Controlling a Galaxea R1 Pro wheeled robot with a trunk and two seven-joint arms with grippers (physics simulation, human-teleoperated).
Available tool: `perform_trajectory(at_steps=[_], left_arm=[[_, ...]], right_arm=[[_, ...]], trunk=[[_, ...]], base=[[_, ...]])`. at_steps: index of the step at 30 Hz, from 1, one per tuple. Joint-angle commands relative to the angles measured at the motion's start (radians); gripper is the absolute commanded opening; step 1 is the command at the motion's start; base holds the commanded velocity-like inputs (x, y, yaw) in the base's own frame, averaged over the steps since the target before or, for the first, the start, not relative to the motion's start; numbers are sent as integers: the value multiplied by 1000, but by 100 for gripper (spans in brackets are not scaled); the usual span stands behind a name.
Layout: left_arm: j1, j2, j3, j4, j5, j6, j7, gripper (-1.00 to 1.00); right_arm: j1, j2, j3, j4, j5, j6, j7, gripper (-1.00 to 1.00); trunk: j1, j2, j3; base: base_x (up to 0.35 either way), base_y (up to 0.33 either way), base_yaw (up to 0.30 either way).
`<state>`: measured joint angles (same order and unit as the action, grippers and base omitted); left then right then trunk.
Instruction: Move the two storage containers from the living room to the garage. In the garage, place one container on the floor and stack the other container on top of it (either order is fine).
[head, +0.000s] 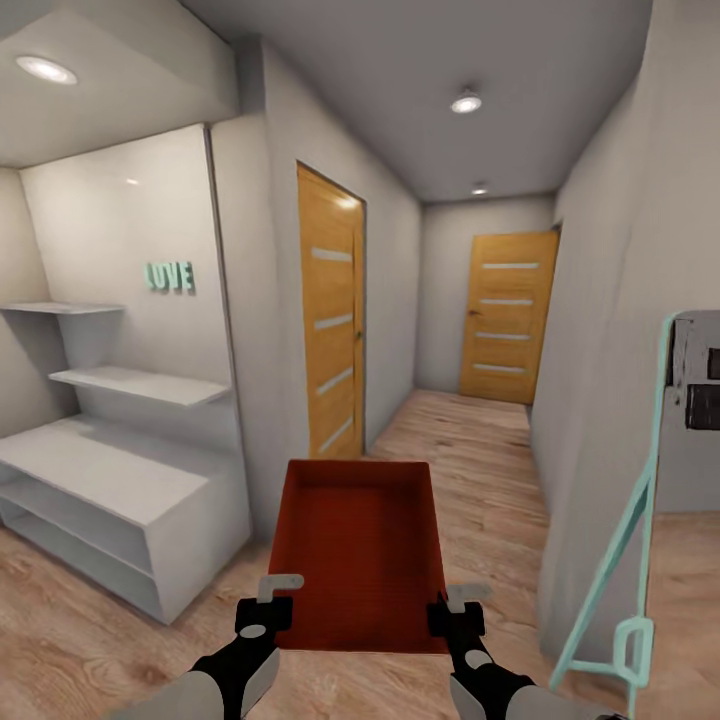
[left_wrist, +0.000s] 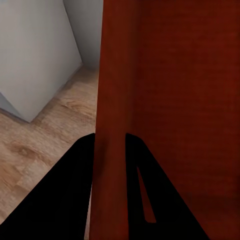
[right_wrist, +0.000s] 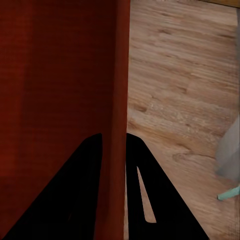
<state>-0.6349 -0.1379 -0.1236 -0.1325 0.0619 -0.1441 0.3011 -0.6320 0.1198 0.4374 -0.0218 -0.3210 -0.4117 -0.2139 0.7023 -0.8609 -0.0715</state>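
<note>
One red-orange storage container (head: 362, 545) hangs in front of me above the light wood plank floor, open side up, with nothing in it. My left gripper (head: 268, 612) is shut on its left wall near the near corner, and my right gripper (head: 455, 612) is shut on its right wall. In the left wrist view the thin red wall (left_wrist: 165, 100) runs up between the dark fingers of the left gripper (left_wrist: 109, 137). The right wrist view shows the same clamp, right gripper (right_wrist: 114, 137) over the container's wall (right_wrist: 60, 90). The second container is out of view.
I face a hallway with a wood floor (head: 470, 450). A white shelf unit (head: 110, 480) stands at the left, a wooden door (head: 332, 315) on the left wall, another door (head: 507, 315) at the far end. A teal frame (head: 640, 520) leans at the right wall.
</note>
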Motion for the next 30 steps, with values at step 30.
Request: perform_trajectory(at_steps=[30], left_arm=[[-2, 0, 55, -2, -7, -6, 13, -100]], right_arm=[[-1, 1, -17, 0, 7, 2, -1, -100]], trunk=[[1, -1, -2]], base=[[321, 178, -213]])
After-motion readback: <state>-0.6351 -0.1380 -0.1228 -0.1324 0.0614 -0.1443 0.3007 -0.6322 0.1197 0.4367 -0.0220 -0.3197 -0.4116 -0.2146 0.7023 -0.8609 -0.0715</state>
